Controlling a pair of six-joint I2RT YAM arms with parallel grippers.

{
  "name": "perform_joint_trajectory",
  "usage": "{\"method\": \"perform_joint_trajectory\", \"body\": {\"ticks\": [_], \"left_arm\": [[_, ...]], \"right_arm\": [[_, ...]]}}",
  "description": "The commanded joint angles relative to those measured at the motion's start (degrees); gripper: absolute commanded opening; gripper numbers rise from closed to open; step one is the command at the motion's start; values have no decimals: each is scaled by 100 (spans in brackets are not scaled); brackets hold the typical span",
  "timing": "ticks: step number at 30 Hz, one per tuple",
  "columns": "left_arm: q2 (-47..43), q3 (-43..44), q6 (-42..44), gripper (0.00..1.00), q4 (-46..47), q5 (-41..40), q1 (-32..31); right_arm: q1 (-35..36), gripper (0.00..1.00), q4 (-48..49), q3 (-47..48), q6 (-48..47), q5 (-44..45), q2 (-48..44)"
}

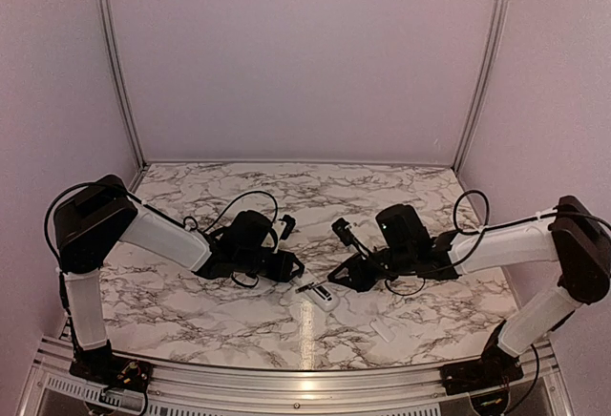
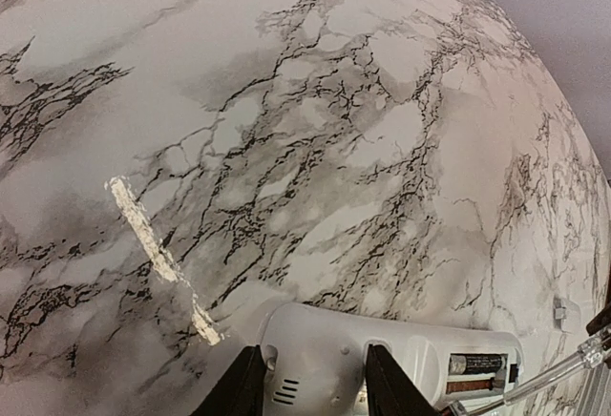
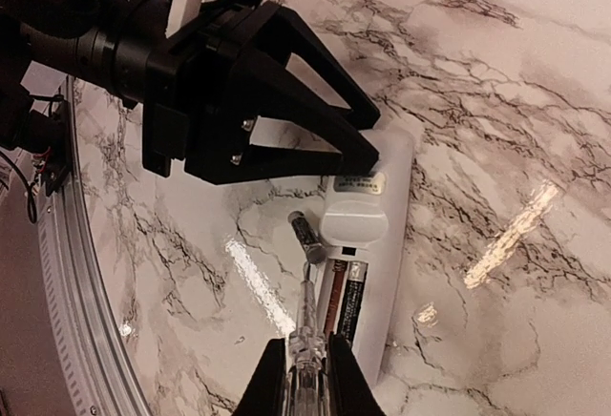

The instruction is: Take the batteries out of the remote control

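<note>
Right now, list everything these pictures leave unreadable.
Top view: the batteries are too small to find; the remote control is a sliver between the arms.
Left wrist view: the bottom edge cuts off the remote's near end and the left gripper.
Right wrist view: the left gripper hides the remote's far end; beside the clear stick in the right gripper, the recess's second slot is too dim to read.
</note>
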Motion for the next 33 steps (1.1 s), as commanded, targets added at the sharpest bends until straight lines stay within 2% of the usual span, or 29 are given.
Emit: {"method": "perform_joint_trajectory", "body": {"ticks": [1, 15, 24, 33], "left_arm": [[10, 3, 66, 38, -271, 213, -120], [20, 22, 5, 39, -307, 107, -114], [-240, -171, -358, 39, -369, -308, -119], [-614, -441, -570, 40, -202, -391, -130]], "right_arm": [[23, 0, 53, 267, 1, 17, 141], [138, 0, -121, 138, 161, -72, -74], [787, 0, -913, -82, 718, 1288, -544], [832, 0, -925, -467, 1054, 2041, -838]]}}
